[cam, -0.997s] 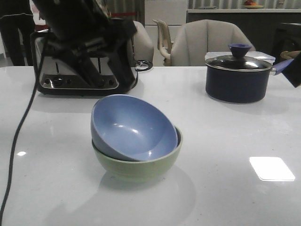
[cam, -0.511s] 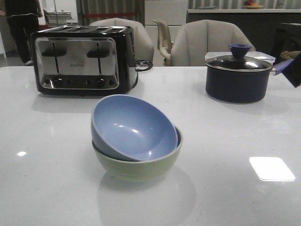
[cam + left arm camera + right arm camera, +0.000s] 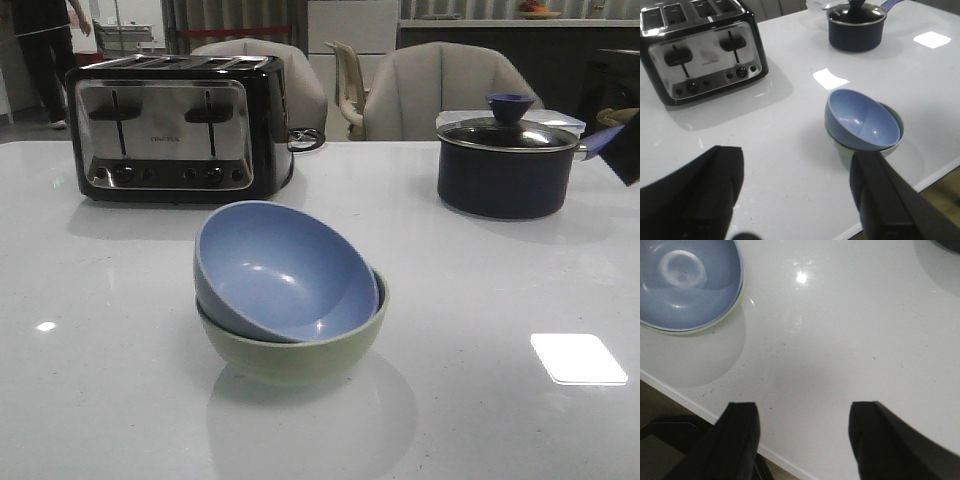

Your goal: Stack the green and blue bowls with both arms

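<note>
The blue bowl (image 3: 285, 270) sits tilted inside the green bowl (image 3: 300, 355) at the middle of the white table (image 3: 500, 400). Neither gripper touches them. In the left wrist view my left gripper (image 3: 797, 162) is open and empty, held above the table on the near side of the blue bowl (image 3: 862, 120) and the green bowl (image 3: 844, 151). In the right wrist view my right gripper (image 3: 802, 412) is open and empty over the table's near edge, with the blue bowl (image 3: 685, 280) off to one side. No gripper is clearly in the front view.
A black and chrome toaster (image 3: 175, 125) stands at the back left. A dark navy lidded saucepan (image 3: 505, 165) stands at the back right. A dark shape (image 3: 625, 150) shows at the right edge. Chairs stand behind the table. The table's edge (image 3: 685, 395) runs under my right gripper.
Earlier a black arm blocked the toaster in the front view. It has moved out of that view. The bowls have not moved.
</note>
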